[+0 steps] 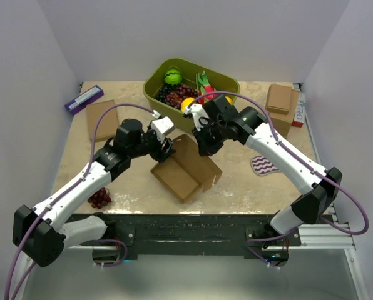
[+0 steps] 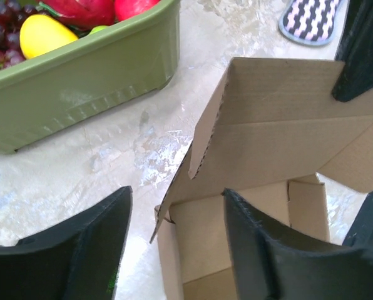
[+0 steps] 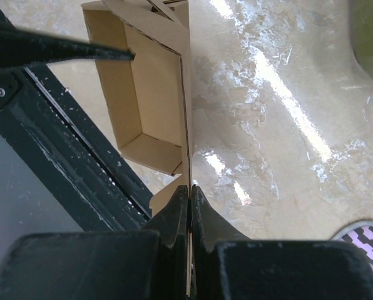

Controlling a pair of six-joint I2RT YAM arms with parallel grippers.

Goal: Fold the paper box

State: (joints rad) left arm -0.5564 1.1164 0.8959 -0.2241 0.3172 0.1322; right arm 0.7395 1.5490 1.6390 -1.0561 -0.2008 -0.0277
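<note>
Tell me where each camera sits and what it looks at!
Top camera: above and behind, looking down at both arms, the table and the paper box.
Left wrist: rides the left arm, looks past the left gripper at the box and green bin.
Right wrist: rides the right arm, looks along the right gripper pinching the box.
All share the box.
</note>
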